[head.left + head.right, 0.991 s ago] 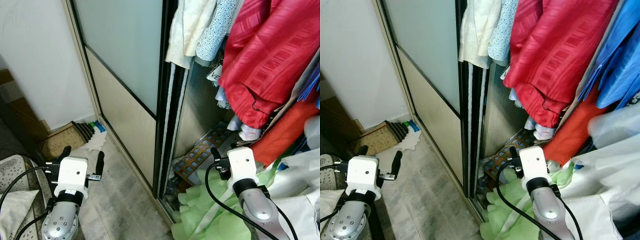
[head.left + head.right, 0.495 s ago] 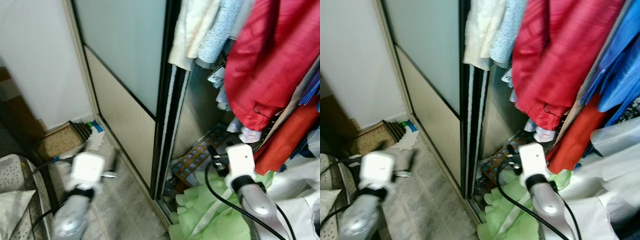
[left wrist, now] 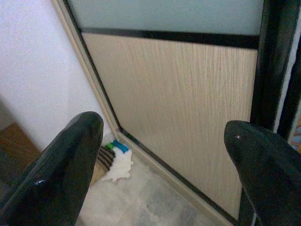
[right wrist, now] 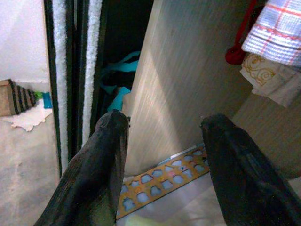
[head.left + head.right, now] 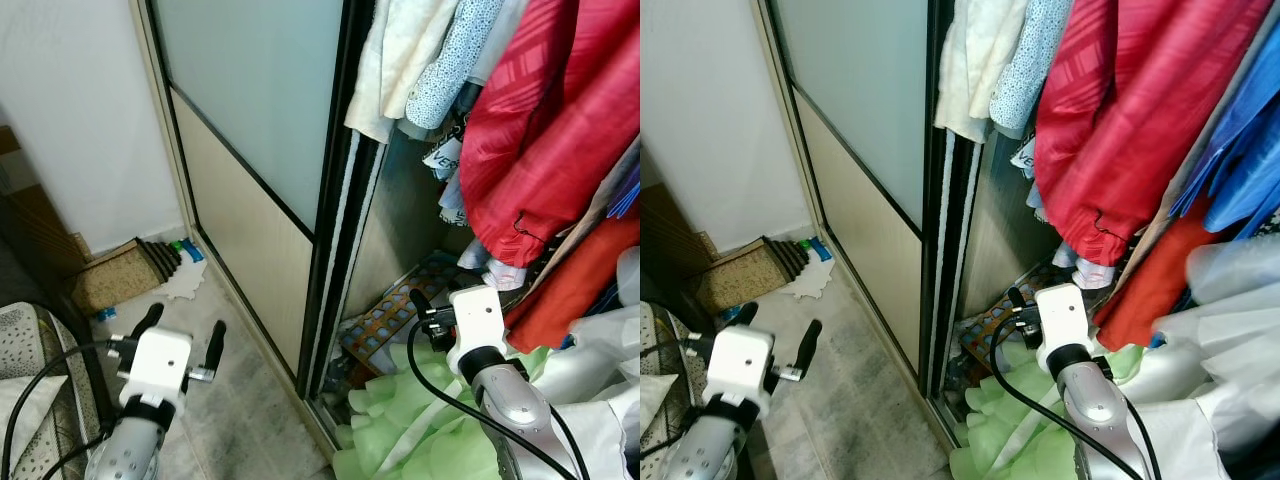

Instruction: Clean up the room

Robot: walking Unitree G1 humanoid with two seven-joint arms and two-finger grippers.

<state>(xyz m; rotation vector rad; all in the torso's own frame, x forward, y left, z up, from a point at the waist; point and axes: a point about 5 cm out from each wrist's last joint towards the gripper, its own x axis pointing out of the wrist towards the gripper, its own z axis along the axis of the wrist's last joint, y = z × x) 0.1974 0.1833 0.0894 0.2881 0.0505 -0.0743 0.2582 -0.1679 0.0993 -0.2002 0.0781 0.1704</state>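
We are standing at the open wardrobe, both jaws spread wide and gripping nothing.
Our left gripper (image 5: 182,335) is hovering over the floor (image 5: 235,400); our right gripper (image 5: 428,312) is reaching above green cloth (image 5: 400,425), beneath hanging red garment (image 5: 550,130), beside sliding door (image 5: 250,150).

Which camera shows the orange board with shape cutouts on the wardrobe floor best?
The right wrist view: the orange board with shape cutouts lies close and sharp between the open right hand's fingers. Both eye views show it smaller, partly hidden behind that hand and the green fabric. In the left wrist view, just a sliver at the edge.
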